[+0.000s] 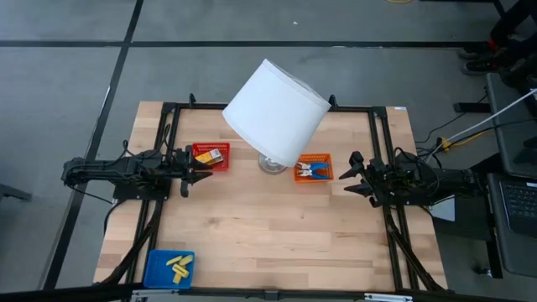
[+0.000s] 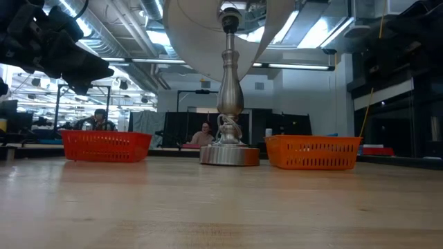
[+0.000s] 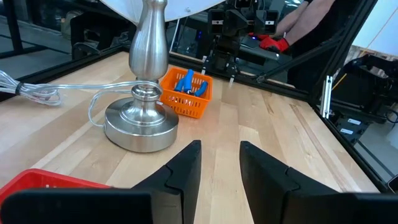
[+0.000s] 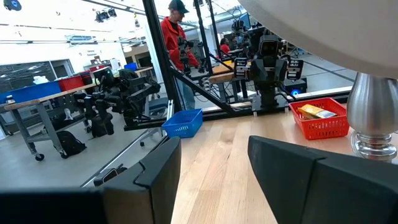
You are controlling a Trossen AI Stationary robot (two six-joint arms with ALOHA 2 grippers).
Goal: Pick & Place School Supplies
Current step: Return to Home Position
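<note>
School supplies (image 1: 174, 263) as sorted, read from the bench's left edge to its right. Yellow sticks (image 1: 178, 267) lie flat in the blue tray (image 1: 153, 273) at the front left corner. Their long axes run at differing angles to one another and oblique to the tray's sides.

Left gripper (image 1: 204, 169) reaches in from the left edge, jaws apart and empty, tips just beside the red basket (image 1: 199, 148). In that basket a yellow-orange packet (image 1: 213, 156) lies flat. Its long axis follows the basket's length, running across the bench from left to right with a slight tilt.

At the centre stands a lamp (image 1: 270, 163) with a tilted white shade (image 1: 275, 107); its cable (image 3: 34, 93) trails over the bench.

The orange basket (image 1: 299, 174) holds the blue-handled tools (image 1: 314, 169), heaped and crossing. In the left wrist view blue handles rise above the rim, so no single axis can be given.

Right gripper (image 1: 348, 174) reaches in from the right edge, jaws apart and empty, a little apart from the orange basket.

Step in hand, as judged: return to rest. Nothing loose shows on the open bench, so sorting appears complete. Each arm should draw straight back toward its own edge, lifting before it turns, with jaws kept empty. The left arm needs most care, since a sideways sweep could nudge the red basket. Neither arm should swing toward the shade or the cable.
</note>
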